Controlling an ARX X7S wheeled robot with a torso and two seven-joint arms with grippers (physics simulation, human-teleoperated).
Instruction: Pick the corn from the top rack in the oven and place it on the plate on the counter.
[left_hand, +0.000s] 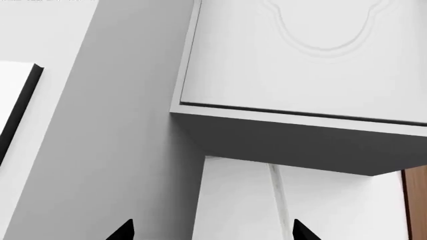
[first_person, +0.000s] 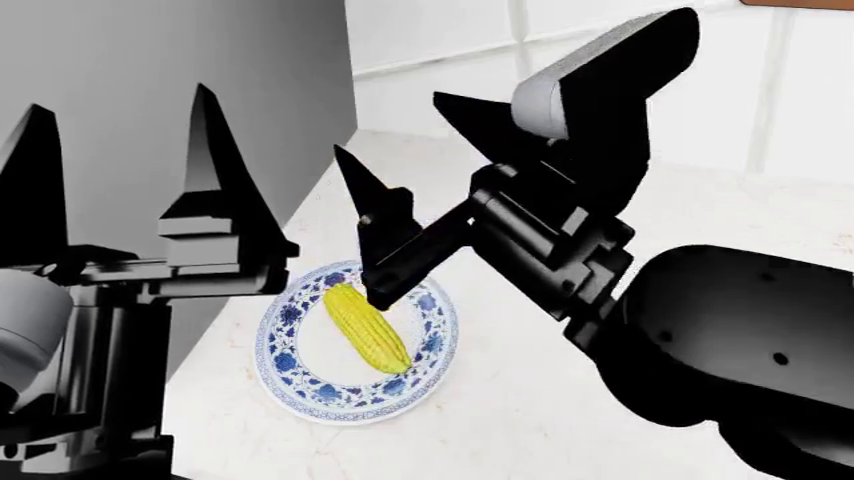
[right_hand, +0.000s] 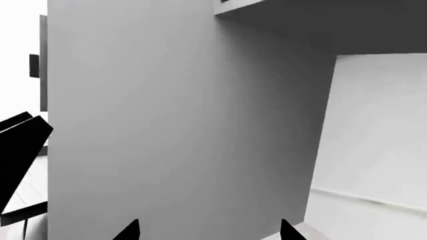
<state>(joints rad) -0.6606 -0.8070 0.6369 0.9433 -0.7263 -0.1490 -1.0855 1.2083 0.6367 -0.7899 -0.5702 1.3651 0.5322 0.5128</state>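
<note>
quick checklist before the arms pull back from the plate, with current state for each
1. Corn lies on the plate: ok.
2. Corn within the rim, not overhanging: ok.
3. Right tool open and off the corn: ok, empty, fingers spread above it.
4. Left tool open and empty: ok, raised beside the plate.
5. Plate fully on the counter: ok.
6. Free path behind the arms: cannot tell; wrist views show only the grey side panel and white cabinets.

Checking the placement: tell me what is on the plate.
The corn lies across the plate, alone. The right hand hangs open above it, covering part of the far rim.
</note>
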